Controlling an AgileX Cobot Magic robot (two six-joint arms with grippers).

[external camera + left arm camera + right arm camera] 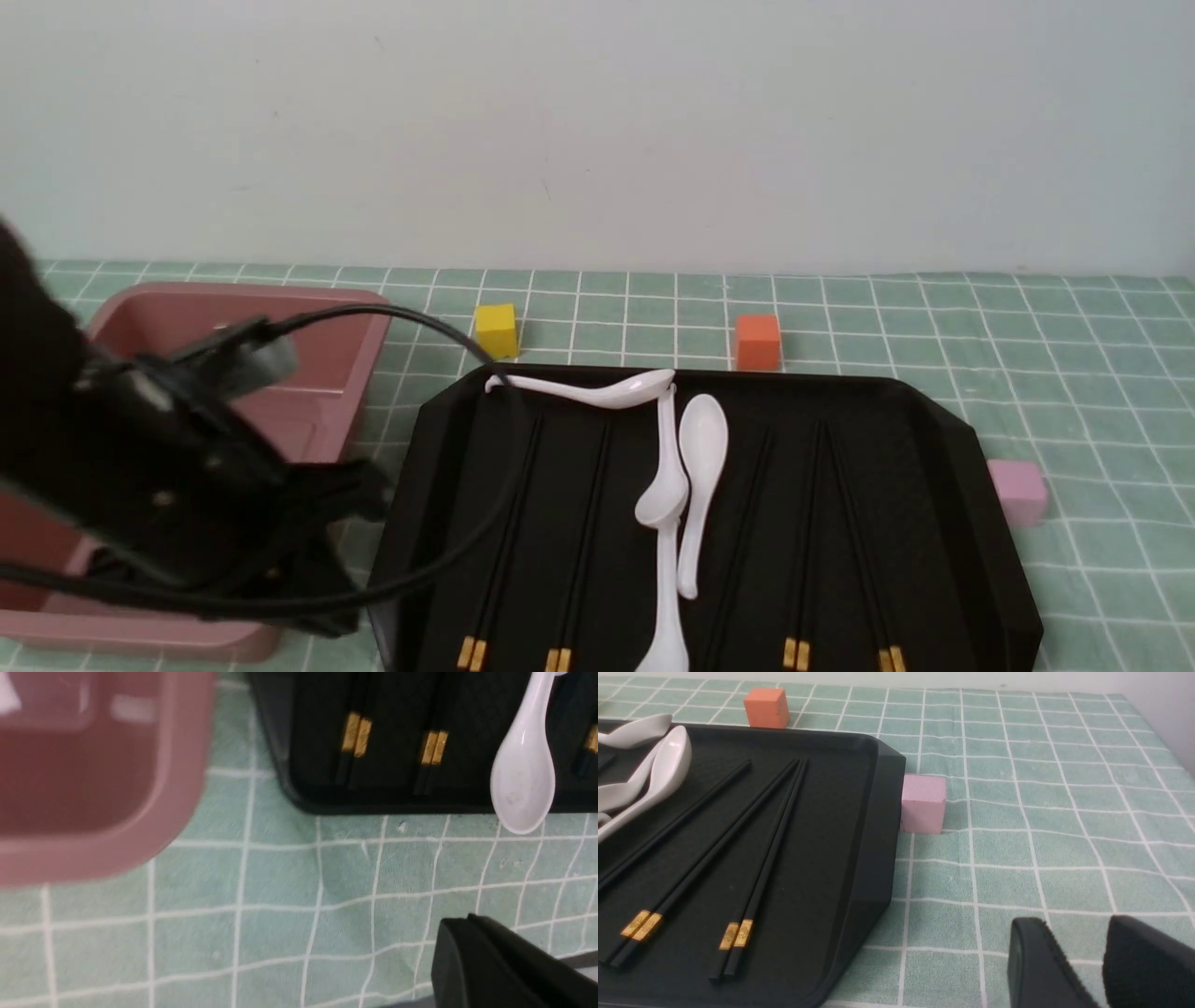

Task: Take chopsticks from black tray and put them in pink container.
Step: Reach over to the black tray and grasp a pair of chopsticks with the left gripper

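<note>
Chopsticks (766, 858): thin, black (gold-banded ends), paired.

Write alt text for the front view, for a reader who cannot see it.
A black tray on a green checked cloth holds five pairs of black chopsticks and several white spoons. To its left a pink container stands, partly hidden by the robot's blurred left arm. Yellow, orange and pink cubes sit near the tray.

We get soft, even, bright light with faint shadows. Our front view smears the left arm (140, 467) with motion blur; the left wrist view leaves the pink container (93, 793) out of focus; the black tray (831, 826) gleams dully.
</note>
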